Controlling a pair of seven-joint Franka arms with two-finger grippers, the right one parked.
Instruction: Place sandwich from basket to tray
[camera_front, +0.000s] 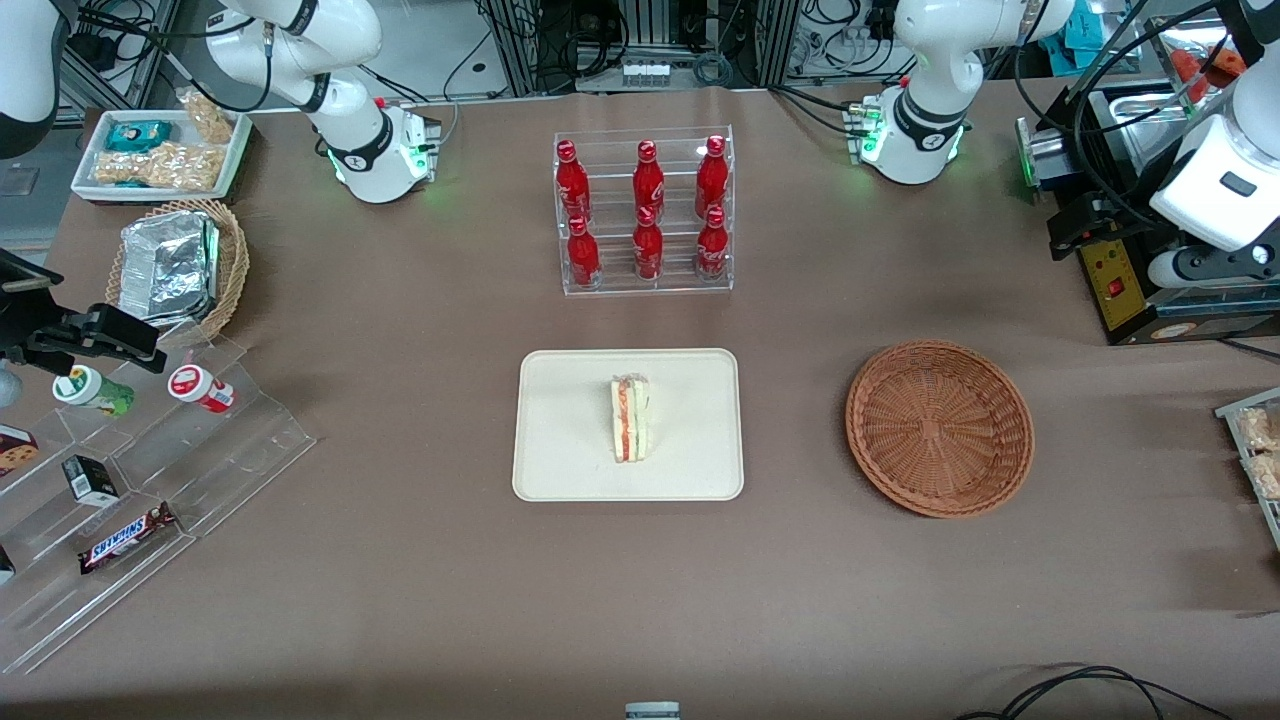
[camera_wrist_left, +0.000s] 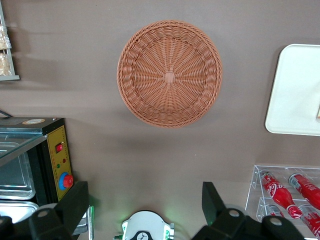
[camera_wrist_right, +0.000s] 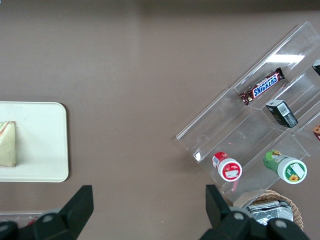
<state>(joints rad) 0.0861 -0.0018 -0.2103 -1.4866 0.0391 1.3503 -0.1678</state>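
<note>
Right at the near edge of the counter (camera_front: 400, 560), a small grey thing (camera_front: 652, 710) peeks in, cut off so you cannot tell what it is. Farther in, the sandwich (camera_front: 630, 418) stands on the cream tray (camera_front: 560, 440), close to its middle. The round brown basket (camera_front: 940, 428) sits beside the tray, toward the working arm's end, with nothing in it. The claw (camera_wrist_left: 145, 210) hangs high above the counter with its two fingers (camera_wrist_left: 75, 202) spread wide and holding nothing. From the wrist camera only one end of the tray shows. Red bottles (camera_front: 647, 215) stand in a clear rack, farther from the front camera than the tray.
</note>
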